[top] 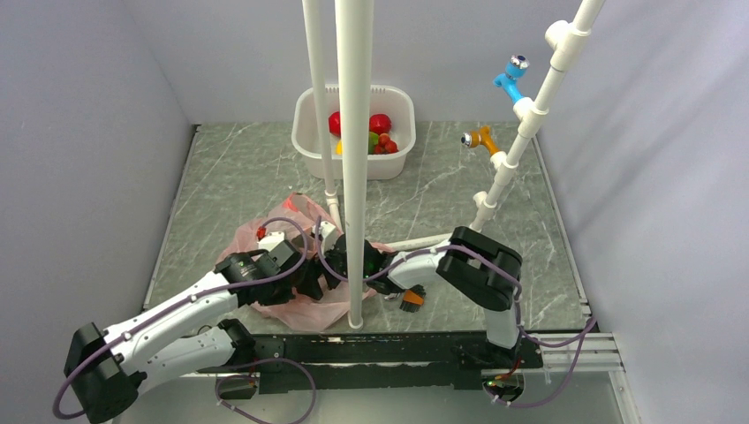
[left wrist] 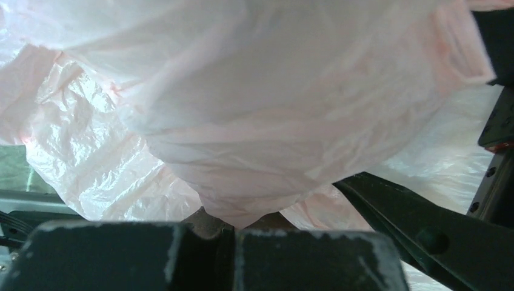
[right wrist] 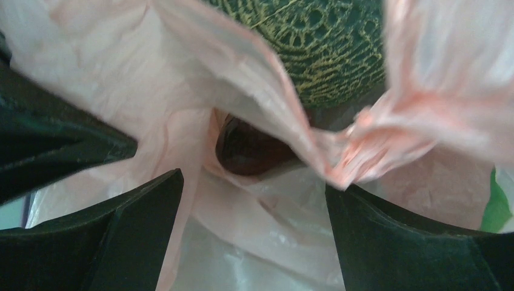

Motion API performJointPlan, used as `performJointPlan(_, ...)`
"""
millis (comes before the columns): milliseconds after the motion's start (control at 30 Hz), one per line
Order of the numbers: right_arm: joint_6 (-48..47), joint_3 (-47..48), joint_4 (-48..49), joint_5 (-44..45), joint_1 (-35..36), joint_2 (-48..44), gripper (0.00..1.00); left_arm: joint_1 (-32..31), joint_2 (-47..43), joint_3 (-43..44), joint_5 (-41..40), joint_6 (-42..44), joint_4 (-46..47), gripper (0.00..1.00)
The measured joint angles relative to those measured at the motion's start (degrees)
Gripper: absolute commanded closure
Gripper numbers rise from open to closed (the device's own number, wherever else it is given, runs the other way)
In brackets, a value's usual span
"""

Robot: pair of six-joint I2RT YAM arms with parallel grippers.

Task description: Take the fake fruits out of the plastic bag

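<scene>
Right pincer [right wrist: 254, 182], spread wide in the plastic bag [right wrist: 254, 79] whose limp film the left pincer [left wrist: 233, 235] pinches, faces a netted green ball [right wrist: 321, 48] deeper inside, probably light, rigid, graspable across its middle.

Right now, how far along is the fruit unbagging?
Done: several fruits sit in the white tub. In hand: left end effector pinches the plastic bag, right end effector open at its mouth. Left: netted green ball inside the bag.
</scene>
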Motion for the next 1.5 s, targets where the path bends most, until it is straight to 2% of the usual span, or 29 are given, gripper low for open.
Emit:
performJointPlan(200,-2.2,-0.7,0.3,1.6,0.0,-1.4,0.2,0.0,-1.9,0.0,-0.7,-0.5,1.6,1.0)
performJointPlan(500,-2.3,3.9,0.5,2.5,0.0,2.5,0.23,0.0,-0.4,-0.4,-0.4,-0.3,2.8,1.0)
performJointPlan(600,-2.0,4.7,0.5,2.6,0.0,3.6,0.29,0.0,-0.4,-1.1,-0.2,-0.3,3.4,1.0)
performJointPlan(733,-1.3,6.3,0.5,2.8,0.0,6.1,0.42,0.0,-0.3,-1.9,0.3,-0.3,3.9,1.0)
performJointPlan(1033,-1.2,8.2,1.0,3.3,0.1,7.8,0.35,0.0,-0.3,-2.1,1.1,-0.4,4.7,1.0)
performJointPlan(1133,-1.3,8.1,0.9,3.2,0.1,7.8,0.3,0.0,-0.5,-2.1,1.1,-0.3,4.7,1.0)
performJointPlan(1200,-1.4,7.8,0.8,3.0,0.1,7.8,0.3,0.0,-0.7,-2.1,1.0,-0.3,4.7,1.0)
performJointPlan(1400,-1.4,7.6,0.6,3.0,0.1,7.8,0.48,0.0,-0.9,-2.2,1.1,-0.3,4.7,1.0)
performJointPlan(1467,-1.3,7.6,0.6,3.0,0.1,7.3,0.56,-0.1,-1.0,-2.5,1.0,-0.3,4.7,1.0)
performJointPlan(1500,-1.1,7.5,0.5,3.0,0.1,6.9,0.63,-0.1,-1.2,-2.7,1.0,-0.4,4.7,1.0)
